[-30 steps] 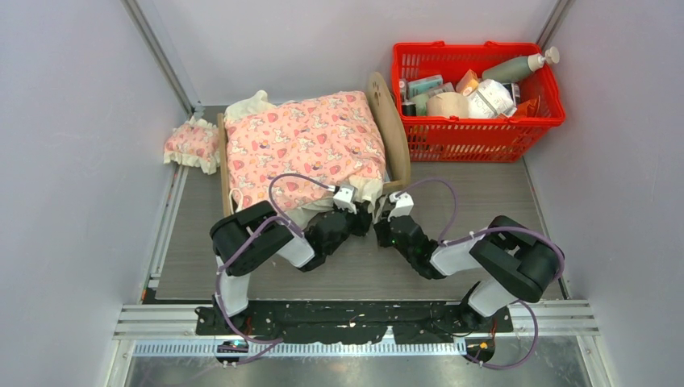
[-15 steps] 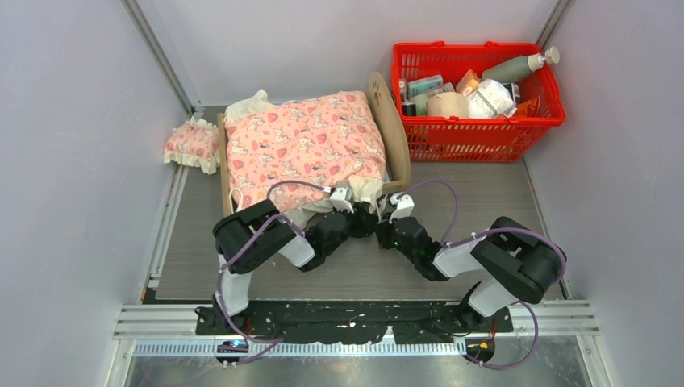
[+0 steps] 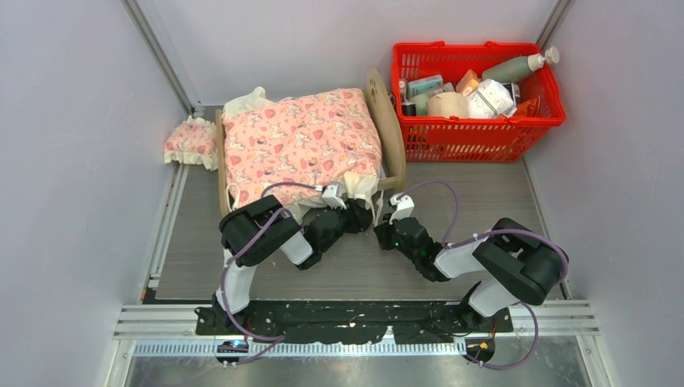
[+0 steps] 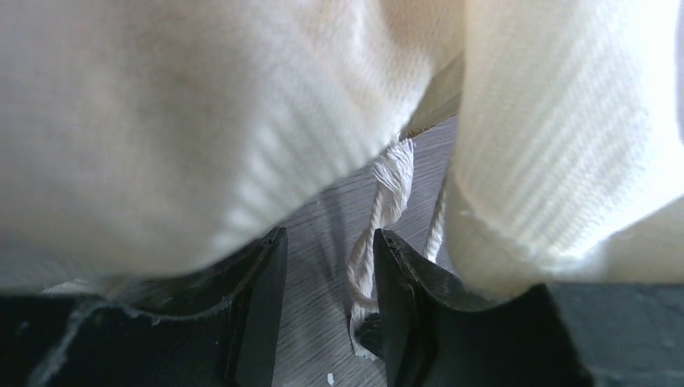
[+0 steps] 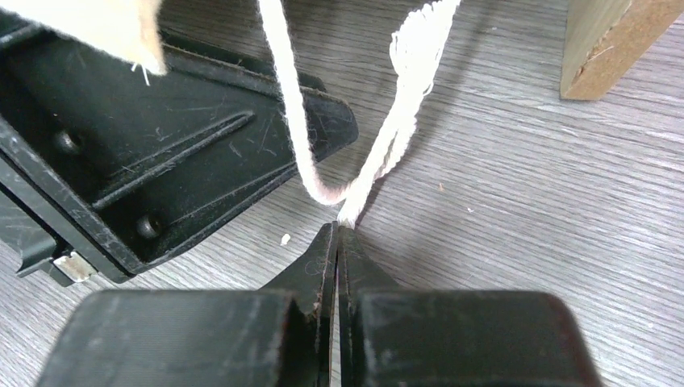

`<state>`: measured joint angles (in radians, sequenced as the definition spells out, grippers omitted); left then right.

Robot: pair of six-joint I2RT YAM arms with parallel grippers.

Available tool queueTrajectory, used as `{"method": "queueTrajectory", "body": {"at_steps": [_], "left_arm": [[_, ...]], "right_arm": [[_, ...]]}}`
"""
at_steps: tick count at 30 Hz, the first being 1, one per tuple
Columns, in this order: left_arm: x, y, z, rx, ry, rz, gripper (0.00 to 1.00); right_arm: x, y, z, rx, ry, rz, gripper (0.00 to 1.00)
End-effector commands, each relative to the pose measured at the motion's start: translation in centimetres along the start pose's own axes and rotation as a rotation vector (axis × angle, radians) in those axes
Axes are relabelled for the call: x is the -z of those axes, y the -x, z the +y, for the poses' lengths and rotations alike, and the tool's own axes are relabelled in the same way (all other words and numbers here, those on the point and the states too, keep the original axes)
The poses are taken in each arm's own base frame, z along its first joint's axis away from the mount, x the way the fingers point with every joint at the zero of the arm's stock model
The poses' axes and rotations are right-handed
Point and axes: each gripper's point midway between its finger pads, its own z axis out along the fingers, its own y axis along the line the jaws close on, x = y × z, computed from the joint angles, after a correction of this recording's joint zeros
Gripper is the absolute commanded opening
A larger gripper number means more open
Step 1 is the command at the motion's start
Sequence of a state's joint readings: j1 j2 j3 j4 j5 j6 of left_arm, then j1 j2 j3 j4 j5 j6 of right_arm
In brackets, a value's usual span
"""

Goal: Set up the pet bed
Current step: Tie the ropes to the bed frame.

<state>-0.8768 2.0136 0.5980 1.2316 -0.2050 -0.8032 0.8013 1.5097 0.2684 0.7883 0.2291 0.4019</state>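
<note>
The pet bed (image 3: 387, 121) stands at the back centre, its plywood headboard on the right. A pink patterned blanket (image 3: 298, 141) lies over it and hides the mattress. My left gripper (image 3: 364, 214) is at the bed's near right corner, under the blanket's cream frill (image 4: 202, 121), jaws open. A white cord (image 4: 385, 201) hangs from the frill close by its right finger (image 4: 403, 306). My right gripper (image 5: 336, 234) is shut on the end of that cord (image 5: 403, 105), low over the table. The small pink pillow (image 3: 192, 143) lies left of the bed.
A red basket (image 3: 476, 47) full of bottles and packets stands at the back right, close to the headboard. A wooden bed leg (image 5: 605, 40) shows in the right wrist view. Grey walls close in on both sides.
The bed and blanket have shifted slightly back and to the left. My left gripper has opened wider under the frill. The right gripper stays shut on the cord.
</note>
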Motion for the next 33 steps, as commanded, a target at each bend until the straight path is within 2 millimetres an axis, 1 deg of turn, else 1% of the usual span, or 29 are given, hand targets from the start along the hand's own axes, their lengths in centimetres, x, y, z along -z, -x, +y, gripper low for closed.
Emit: {"method": "queueTrajectory", "body": {"at_steps": [1, 4, 11, 18, 21, 22, 23, 24, 25, 26, 27, 28, 29, 30, 31, 33], "left_arm": [[-1.0, 2.9, -0.4, 0.024, -0.029, -0.105, 0.47], [-1.0, 3.3, -1.5, 0.035, -0.090, -0.128, 0.47], [-1.5, 3.3, -2.6, 0.059, -0.136, -0.127, 0.48], [-1.8, 3.1, -2.4, 0.018, -0.121, -0.122, 0.49], [-1.4, 2.8, -2.0, 0.018, -0.100, -0.118, 0.48], [-1.3, 2.6, -1.7, 0.022, -0.083, -0.113, 0.48], [-1.1, 2.3, -1.3, 0.022, -0.068, -0.100, 0.48], [-1.0, 2.1, -1.2, 0.018, -0.060, -0.096, 0.48], [-0.9, 2.2, -1.0, 0.013, -0.053, -0.099, 0.48], [-0.8, 2.1, -0.8, 0.008, -0.046, -0.098, 0.48], [-0.7, 2.1, -0.7, 0.004, -0.042, -0.099, 0.48], [-0.7, 2.1, -0.6, 0.001, -0.038, -0.100, 0.47], [-0.7, 2.0, -0.5, 0.000, -0.033, -0.098, 0.47], [-0.6, 2.0, -0.4, -0.001, -0.033, -0.095, 0.47], [-0.6, 1.9, -0.4, -0.001, -0.033, -0.092, 0.47], [-0.6, 1.8, -0.5, -0.001, -0.037, -0.090, 0.46]], "right_arm": [[0.3, 0.9, 0.2, 0.001, 0.012, -0.026, 0.05], [0.2, 1.0, 0.3, -0.001, 0.015, -0.029, 0.05], [0.2, 1.5, 0.5, -0.002, 0.017, -0.042, 0.05], [0.2, 1.6, 0.4, -0.004, 0.011, -0.040, 0.05], [0.1, 1.6, 0.3, -0.014, 0.002, -0.034, 0.05], [0.1, 1.8, 0.2, -0.024, -0.009, -0.040, 0.07], [0.2, 1.6, 0.0, -0.034, -0.023, -0.029, 0.15], [0.3, 2.0, -0.1, -0.041, -0.036, -0.037, 0.17], [0.4, 1.8, -0.3, -0.051, -0.050, -0.024, 0.19], [0.5, 2.4, -0.4, -0.060, -0.062, -0.038, 0.19], [0.7, 2.3, -0.7, -0.067, -0.078, -0.027, 0.21], [1.0, 3.2, -0.7, -0.075, -0.089, -0.053, 0.22], [1.2, 3.2, -1.0, -0.072, -0.104, -0.047, 0.24], [1.6, 4.2, -1.2, -0.078, -0.119, -0.078, 0.25], [1.7, 4.5, -1.7, -0.071, -0.137, -0.086, 0.26], [2.0, 5.7, -2.1, -0.062, -0.153, -0.114, 0.27]]}}
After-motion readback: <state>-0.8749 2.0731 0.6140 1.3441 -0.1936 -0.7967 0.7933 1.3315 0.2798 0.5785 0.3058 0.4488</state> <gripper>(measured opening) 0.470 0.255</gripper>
